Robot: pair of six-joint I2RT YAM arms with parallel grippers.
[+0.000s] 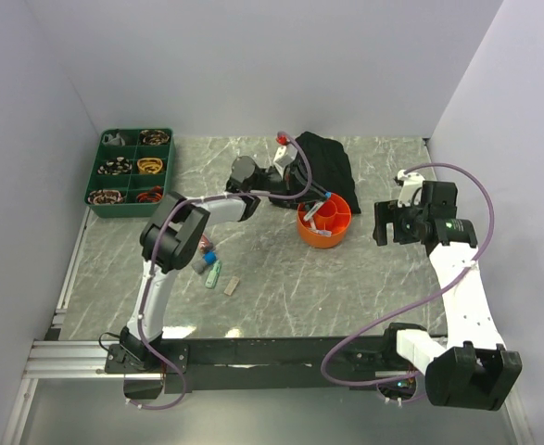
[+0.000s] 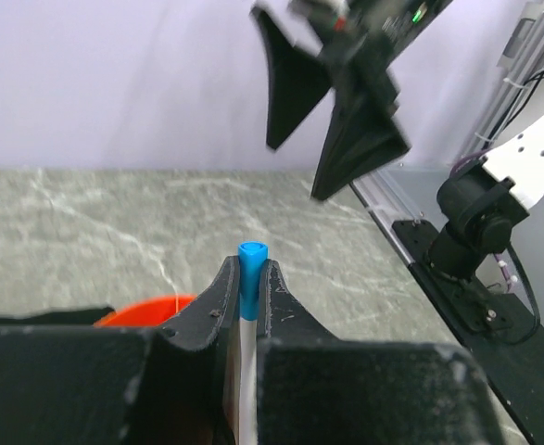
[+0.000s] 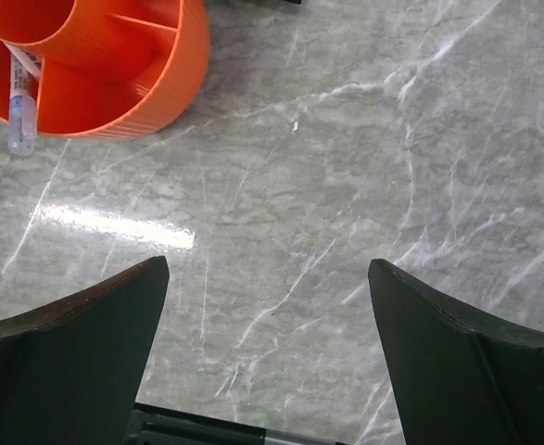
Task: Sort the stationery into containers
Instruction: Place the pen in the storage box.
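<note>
Orange plastic: the orange tub (image 1: 320, 241) sits mid-table, just in front of the black fabric heap (image 1: 332, 159)
Left side: my left gripper (image 2: 249, 273) is clamped on a white pen (image 2: 246, 334), with the blue cap poking just above the fingertips and the barrel running back between the jaws
Pen and tub: from above I see the left gripper (image 1: 318, 202) hanging over the tub's far left rim; on my left wrist view a sliver of the tub (image 2: 146, 311) shows below and left of the fingers; I cannot tell whether the pen touches it
Right side: my right gripper (image 3: 267, 269) has its fingers spread wide with nothing between them, over bare marble table (image 3: 364, 167), to the right of the tub (image 3: 174, 74) and apart from it
Already in the tub: a second pen (image 3: 19, 97) leans out over the rim
Loose items: short markers (image 1: 208, 256), a green-capped pen (image 1: 214, 273) and a tan eraser (image 1: 232, 286) lie by my left arm's elbow, well apart from both grippers
Far left corner: the green tray (image 1: 100, 176) holds coiled rubber bands (image 1: 151, 165) in its compartments
</note>
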